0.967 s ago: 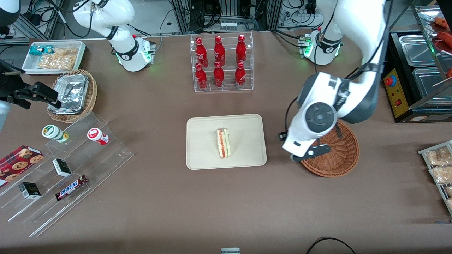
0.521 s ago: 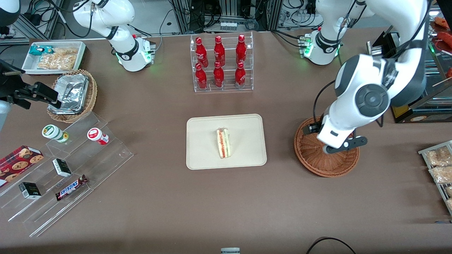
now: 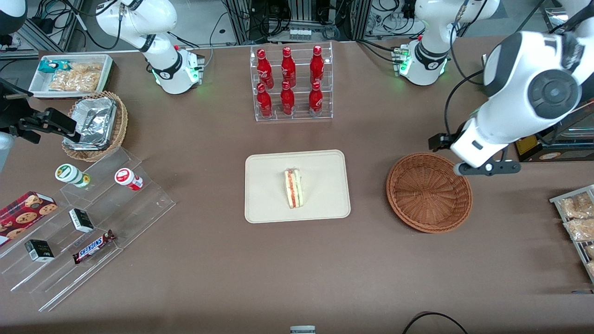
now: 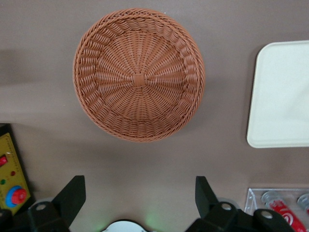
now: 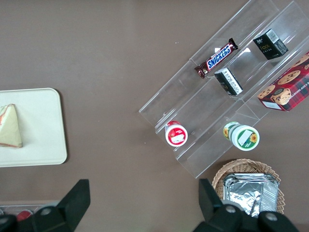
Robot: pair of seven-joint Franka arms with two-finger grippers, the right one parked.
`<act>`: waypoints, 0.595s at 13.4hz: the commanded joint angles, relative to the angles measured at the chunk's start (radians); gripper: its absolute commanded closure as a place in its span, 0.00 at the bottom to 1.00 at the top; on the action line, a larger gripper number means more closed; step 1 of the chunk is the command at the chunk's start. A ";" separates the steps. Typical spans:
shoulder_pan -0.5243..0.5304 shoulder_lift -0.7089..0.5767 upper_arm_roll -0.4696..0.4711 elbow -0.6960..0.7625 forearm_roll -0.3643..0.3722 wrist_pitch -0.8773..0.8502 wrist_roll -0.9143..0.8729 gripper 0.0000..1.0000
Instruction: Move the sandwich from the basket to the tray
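Observation:
The sandwich (image 3: 293, 188) lies on the cream tray (image 3: 320, 176) in the middle of the table, its red and green filling edge showing; it also shows in the right wrist view (image 5: 9, 126) on the tray (image 5: 38, 125). The reddish-brown wicker basket (image 3: 429, 192) stands beside the tray, toward the working arm's end, with nothing in it. My left gripper (image 3: 487, 168) hangs above the table at the basket's rim, a little farther from the front camera. In the left wrist view the gripper (image 4: 140, 188) is open and holds nothing, with the basket (image 4: 139, 87) and a tray corner (image 4: 282, 96) below it.
A clear rack of red bottles (image 3: 290, 83) stands farther from the front camera than the tray. A stepped acrylic stand with snacks (image 3: 88, 222), a tan basket with foil (image 3: 95, 123) and a white bin (image 3: 69, 74) lie toward the parked arm's end. An appliance with a yellow panel (image 3: 524, 120) is near the gripper.
My left arm has swung from the basket's tray-side edge across the basket toward the working arm's end, rising. The basket is now uncovered. The sandwich and tray have not moved.

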 commanded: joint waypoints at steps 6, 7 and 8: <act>0.009 -0.081 0.121 0.040 0.001 -0.074 0.175 0.00; 0.008 -0.071 0.135 0.075 -0.001 -0.072 0.175 0.00; 0.006 -0.060 0.144 0.101 -0.001 -0.072 0.176 0.00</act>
